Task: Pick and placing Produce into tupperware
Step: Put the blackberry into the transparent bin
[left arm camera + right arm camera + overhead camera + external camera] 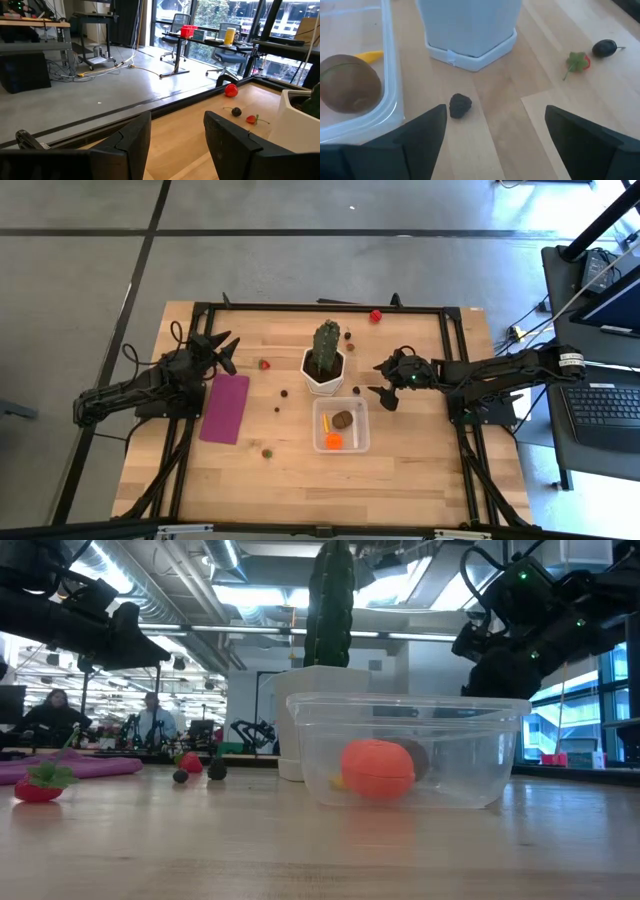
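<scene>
The clear tupperware (358, 442) sits near the table's middle and holds an orange piece (333, 442), a brown piece (347, 82) and a yellow sliver (370, 55). Several small produce pieces lie loose on the wood, among them a dark lump (460, 105) between the tupperware and the white pot. My right gripper (383, 382) (495, 112) is open and hovers just right of that lump, touching nothing. My left gripper (231, 352) (177, 120) is open above the table's left side, facing past a strawberry (264, 364) toward the far edge.
A green cactus (326, 343) in a white pot (325, 380) stands just beyond the tupperware. A flat magenta rectangle (225, 408) lies at the left. A red piece (375, 315) and dark pieces (348, 335) lie near the far edge. Another strawberry (577, 62) lies past the pot.
</scene>
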